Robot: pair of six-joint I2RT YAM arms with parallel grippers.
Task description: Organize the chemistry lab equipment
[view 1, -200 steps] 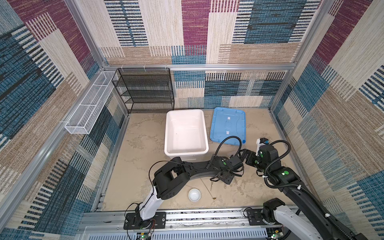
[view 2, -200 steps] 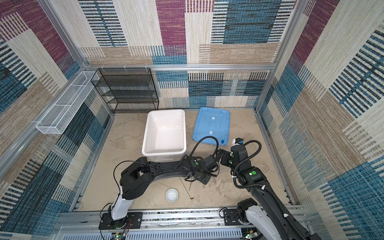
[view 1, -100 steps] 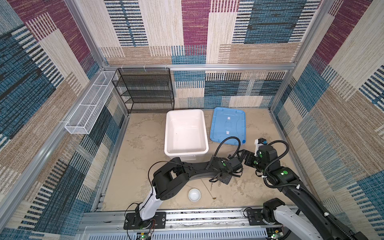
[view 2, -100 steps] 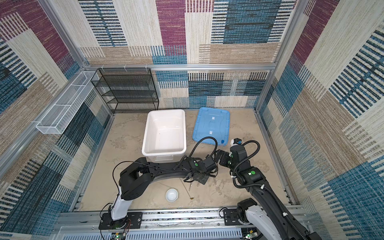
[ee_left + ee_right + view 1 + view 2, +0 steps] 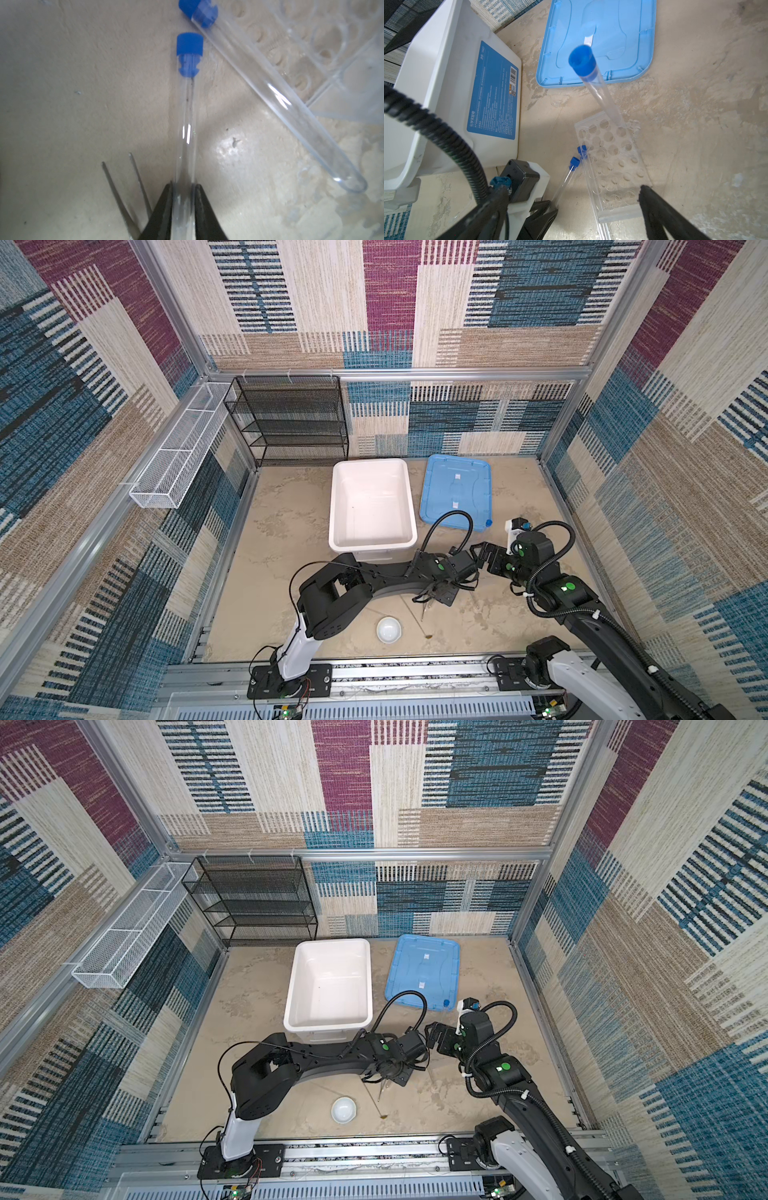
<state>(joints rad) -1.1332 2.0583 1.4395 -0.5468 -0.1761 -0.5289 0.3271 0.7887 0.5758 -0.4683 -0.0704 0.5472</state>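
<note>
The left gripper [image 5: 182, 188] pinched the closed end of a blue-capped test tube [image 5: 187, 116] lying flat on the table [image 5: 62, 83]. Its long axis ran from the jaws toward one o'clock as the top views lie, cap farthest. The right gripper [image 5: 482, 554], spread wide, hung near one o'clock (the farther one). No top view showed the tube, and its rounded tip was cut off.

One thing to read, in the right wrist view: a blue label [image 5: 493, 93] on the side wall of the white tub [image 5: 436, 93]. A white Chinese heading runs along one edge, starting 化学实验; its last character is unclear. A barcode [image 5: 513, 75] sits in a corner. The fine print is too small. The white sticker [image 5: 588, 40] on the blue lid [image 5: 629, 31] is too blurred to read.
</note>
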